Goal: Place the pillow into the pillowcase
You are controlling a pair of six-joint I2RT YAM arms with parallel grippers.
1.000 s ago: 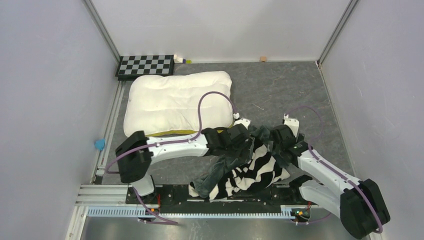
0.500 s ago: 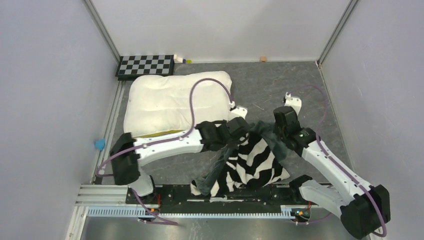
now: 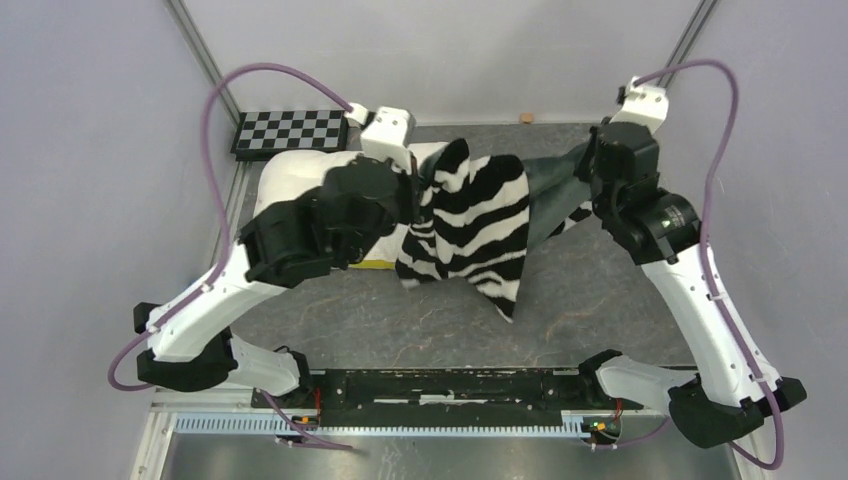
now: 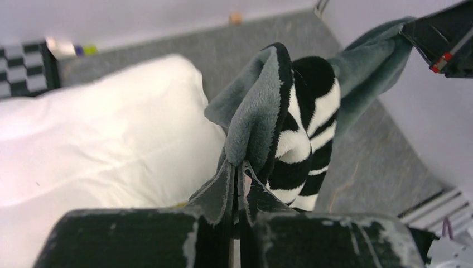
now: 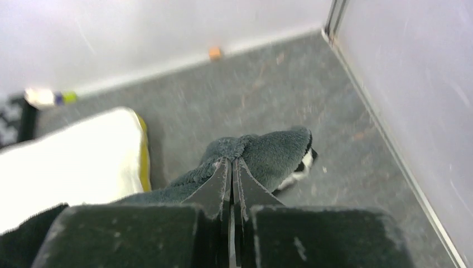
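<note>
The zebra-striped pillowcase (image 3: pixel 478 220) hangs in the air, stretched between both arms above the table's far half. My left gripper (image 3: pixel 414 186) is shut on its grey-green plush edge (image 4: pixel 254 111), just right of the pillow. My right gripper (image 3: pixel 584 172) is shut on the opposite plush corner (image 5: pixel 262 152). The cream-white pillow (image 3: pixel 292 176) lies at the far left, partly hidden by my left arm. It fills the left of the left wrist view (image 4: pixel 106 134), and its yellow band (image 5: pixel 143 156) shows in the right wrist view.
A checkerboard (image 3: pixel 290 130) lies at the far left corner behind the pillow. A small orange block (image 3: pixel 526 118) sits against the back wall. White walls close in on both sides; the right wall (image 5: pixel 401 84) is near my right gripper.
Both grippers have closed on the pillowcase and lifted it from the near edge up and toward the back, spreading it between them beside the pillow.
</note>
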